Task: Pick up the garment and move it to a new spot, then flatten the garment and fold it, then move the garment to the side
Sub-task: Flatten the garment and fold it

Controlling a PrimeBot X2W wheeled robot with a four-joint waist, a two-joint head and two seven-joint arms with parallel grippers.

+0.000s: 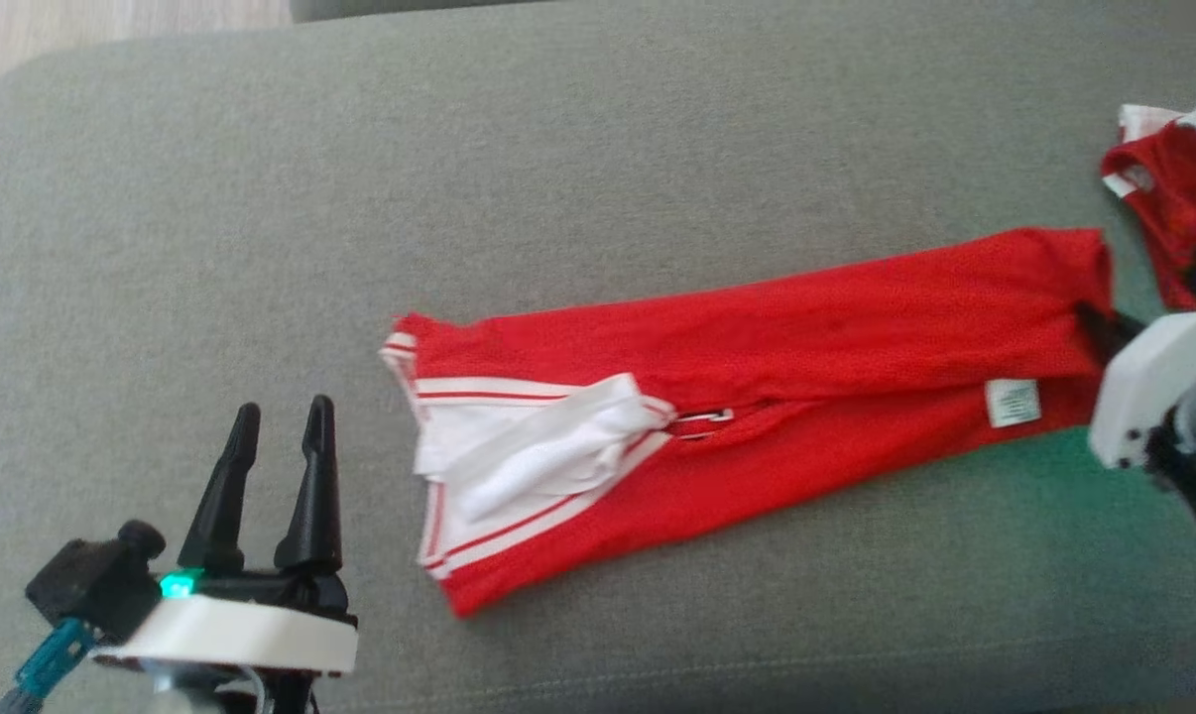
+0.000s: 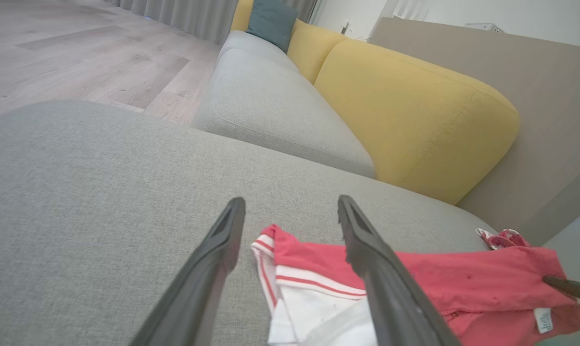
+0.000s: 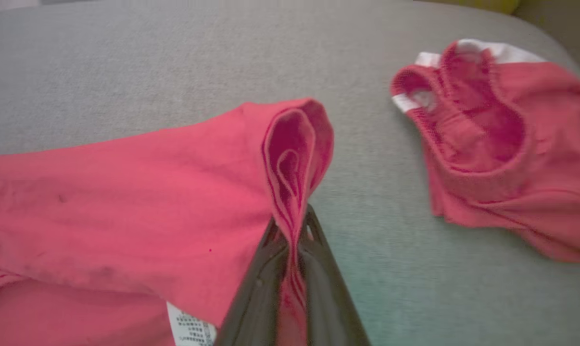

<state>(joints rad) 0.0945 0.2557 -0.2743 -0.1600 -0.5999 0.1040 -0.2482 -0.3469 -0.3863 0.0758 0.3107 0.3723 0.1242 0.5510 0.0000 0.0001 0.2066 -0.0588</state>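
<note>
The garment [image 1: 757,387] is a red jersey with white sleeves, folded into a long strip across the grey cushion, sleeves at the left end and a white care label near the right end. My right gripper [image 1: 1104,325] is shut on the garment's right hem. In the right wrist view the red edge [image 3: 292,192] stands pinched between the dark fingers [image 3: 263,288]. My left gripper [image 1: 281,426] is open, off the cloth, to the left of the sleeve end. In the left wrist view the sleeve end [image 2: 309,283] lies between and beyond its fingers.
A smaller red mesh piece [image 1: 1178,188] with white edging lies at the far right of the cushion [image 1: 558,149], also seen as red mesh [image 3: 492,139] in the right wrist view. A yellow sofa back [image 2: 405,110] and wooden floor [image 2: 78,48] lie beyond.
</note>
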